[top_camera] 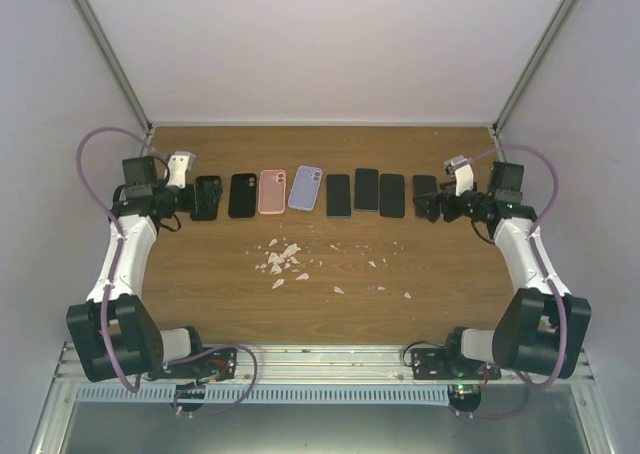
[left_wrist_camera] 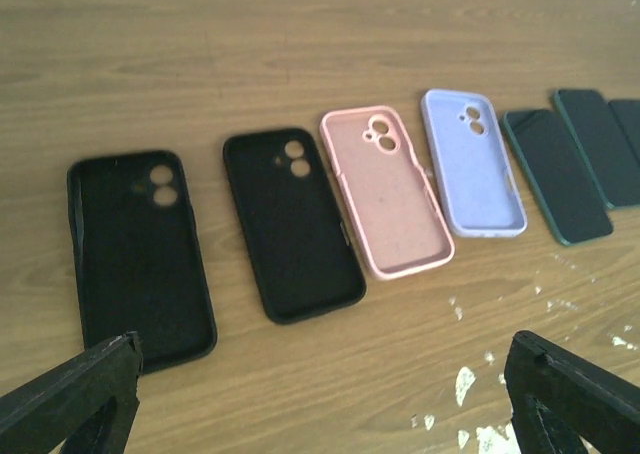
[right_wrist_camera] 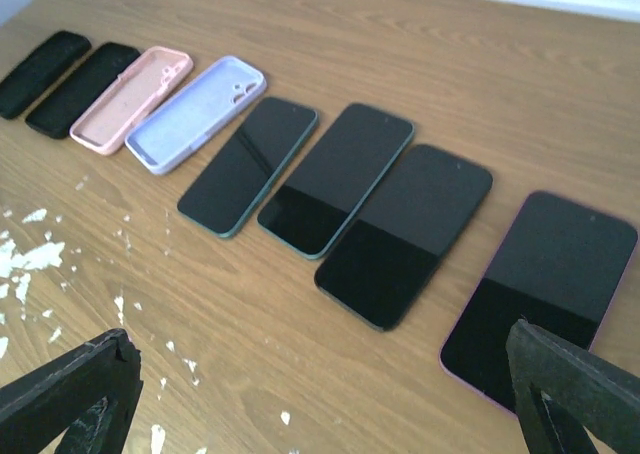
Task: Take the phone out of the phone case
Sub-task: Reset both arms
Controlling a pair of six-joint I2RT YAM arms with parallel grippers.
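Plainly, the coming move is judged to turn on the right tool point(right_wrist_camera: 320, 399), whose jaws are seen spread wide with nothing between them. The phone point(right_wrist_camera: 545, 289) is taken to be the last in the row, since the pinkish rim of a case point(right_wrist_camera: 447, 359) is seen round its dark screen. It is laid face up on the table point(right_wrist_camera: 480, 54), just ahead of that tool and off toward the right-hand finger in the wrist view. Its long axis is set away from the table's near edge, across the line of the row.

The left tool point(left_wrist_camera: 320, 394), likewise wide open and empty, is placed at the other end of the row by the four empty cases point(left_wrist_camera: 385, 189), well apart from the phone. The right arm is much the nearer.

Three bare phones point(right_wrist_camera: 340, 179) are ranged beside it on one side, with a narrow gap to the nearest, and bare wood is left on the other. The table is of smooth wood grain, strewn with white flecks point(right_wrist_camera: 40, 254) toward the middle. The space is closed in by white walls point(top_camera: 320, 44).
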